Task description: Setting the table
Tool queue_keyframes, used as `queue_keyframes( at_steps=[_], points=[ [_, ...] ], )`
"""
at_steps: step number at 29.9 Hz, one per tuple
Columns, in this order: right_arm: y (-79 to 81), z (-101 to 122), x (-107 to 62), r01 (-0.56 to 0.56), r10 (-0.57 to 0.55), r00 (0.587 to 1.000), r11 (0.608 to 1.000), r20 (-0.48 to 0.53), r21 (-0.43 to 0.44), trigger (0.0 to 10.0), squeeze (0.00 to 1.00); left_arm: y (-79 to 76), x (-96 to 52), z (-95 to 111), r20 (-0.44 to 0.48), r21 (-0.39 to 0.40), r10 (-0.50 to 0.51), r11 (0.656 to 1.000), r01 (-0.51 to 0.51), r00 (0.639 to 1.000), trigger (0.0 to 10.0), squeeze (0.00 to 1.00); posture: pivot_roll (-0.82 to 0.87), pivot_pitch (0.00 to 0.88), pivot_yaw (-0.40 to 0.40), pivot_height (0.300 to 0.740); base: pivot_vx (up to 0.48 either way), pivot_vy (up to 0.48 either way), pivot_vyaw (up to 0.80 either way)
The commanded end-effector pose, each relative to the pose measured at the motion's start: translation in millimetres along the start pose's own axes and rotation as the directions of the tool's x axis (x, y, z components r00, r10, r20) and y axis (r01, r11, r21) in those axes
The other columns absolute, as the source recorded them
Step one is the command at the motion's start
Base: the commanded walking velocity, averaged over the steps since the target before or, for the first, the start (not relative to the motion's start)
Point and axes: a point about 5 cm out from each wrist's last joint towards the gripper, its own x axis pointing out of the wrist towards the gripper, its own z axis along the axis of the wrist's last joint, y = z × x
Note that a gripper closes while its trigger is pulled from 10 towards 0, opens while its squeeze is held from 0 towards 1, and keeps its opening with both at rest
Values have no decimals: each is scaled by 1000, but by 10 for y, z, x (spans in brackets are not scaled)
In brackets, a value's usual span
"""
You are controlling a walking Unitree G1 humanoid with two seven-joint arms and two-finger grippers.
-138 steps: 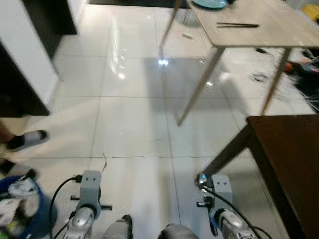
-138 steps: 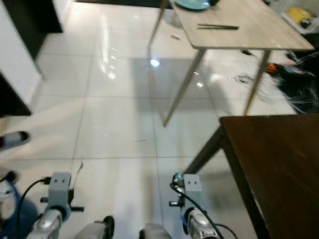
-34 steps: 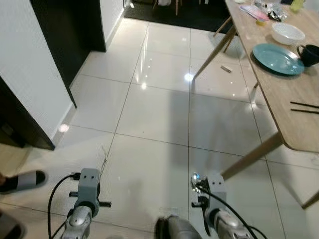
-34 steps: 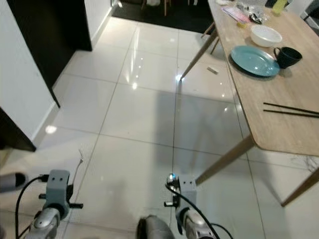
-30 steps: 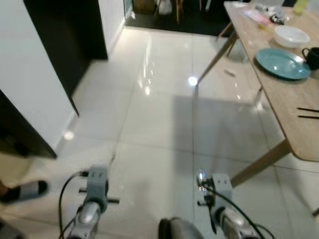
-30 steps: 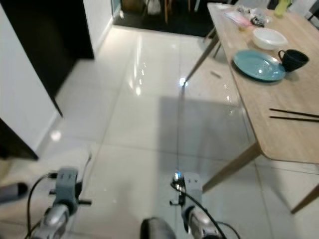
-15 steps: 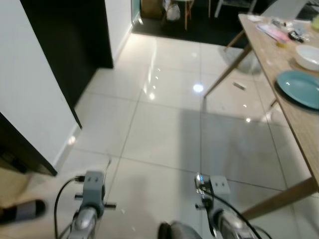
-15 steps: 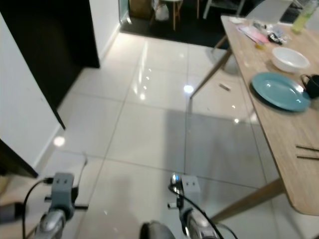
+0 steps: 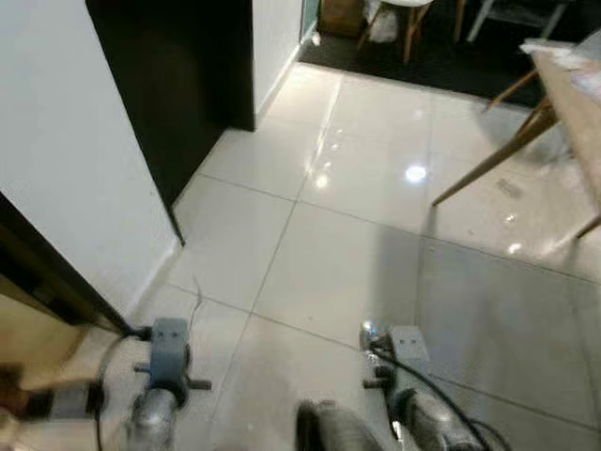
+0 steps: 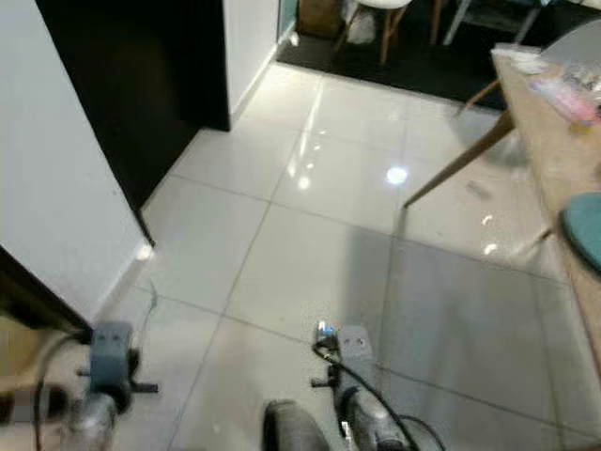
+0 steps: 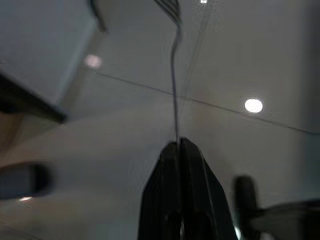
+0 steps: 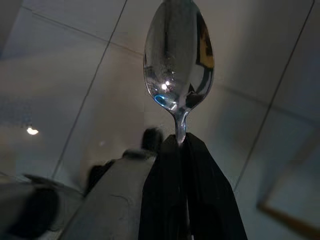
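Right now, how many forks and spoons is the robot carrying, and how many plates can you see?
Forks: 1, the fork in the left gripper
Spoons: 1, the spoon in the right gripper
Plates: 1, the teal plate on the table
Total: 3

Glossy tile floor (image 9: pixel 347 254), blurry slipper (image 9: pixel 56 402), perhaps.

Glossy white floor tiles (image 9: pixel 357 244) — white wall (image 9: pixel 66 141), dark doorway (image 9: pixel 188 85), wooden table (image 10: pixel 563 141) at right.
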Motion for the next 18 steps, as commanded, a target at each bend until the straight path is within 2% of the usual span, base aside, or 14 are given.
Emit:
queue_keyframes(
  at_steps=[1, 18],
  points=[
    [-36, -88, -31, 15, -15, 1000, 1000, -23, 23, 10000, 0, 4, -16, -33, -12, 9, -3, 1000, 3, 1000, 10000, 0, 48, 63, -28, 740, 371, 0, 0],
    [-20, -76, -24, 13, -12, 1000, 1000, -19, 23, 10000, 0, 23, -20, -35, -12, 7, -2, 1000, 2, 1000, 10000, 0, 48, 65, -30, 740, 371, 0, 0]
  ],
)
